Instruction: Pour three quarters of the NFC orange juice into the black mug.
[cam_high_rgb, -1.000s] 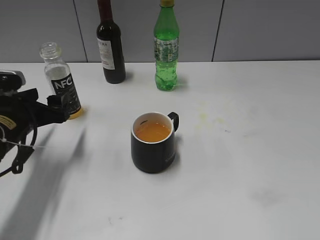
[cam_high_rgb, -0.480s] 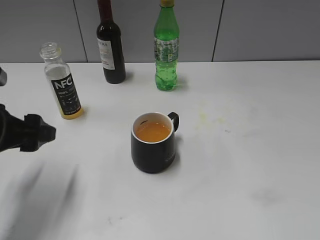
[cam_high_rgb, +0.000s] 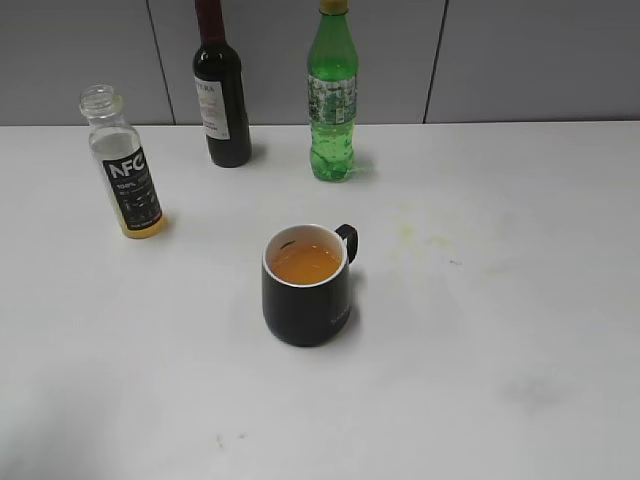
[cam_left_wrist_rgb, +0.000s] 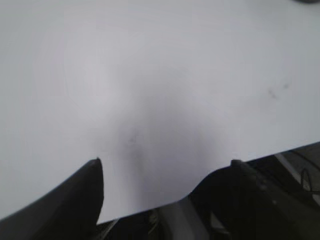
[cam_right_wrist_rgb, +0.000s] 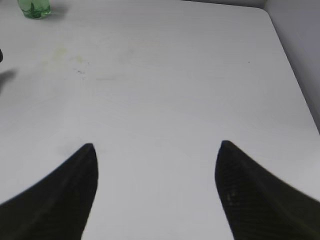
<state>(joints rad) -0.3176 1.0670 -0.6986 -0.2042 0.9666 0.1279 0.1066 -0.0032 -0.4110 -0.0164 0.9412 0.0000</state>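
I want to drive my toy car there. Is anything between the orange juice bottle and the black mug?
No. In the exterior view, only bare white table lies between the NFC orange juice bottle and the black mug.

- The black mug (cam_high_rgb: 306, 285) stands alone mid-tabletop (cam_high_rgb: 500, 300), bare surface on every side of it.
- The NFC orange juice (cam_high_rgb: 124, 165) stands at the left, well apart from the mug.
- Wine bottle (cam_high_rgb: 221, 85) and green soda bottle (cam_high_rgb: 332, 95) stand near each other along the back wall.
- The right half and front strip of the tabletop carry only faint stains.
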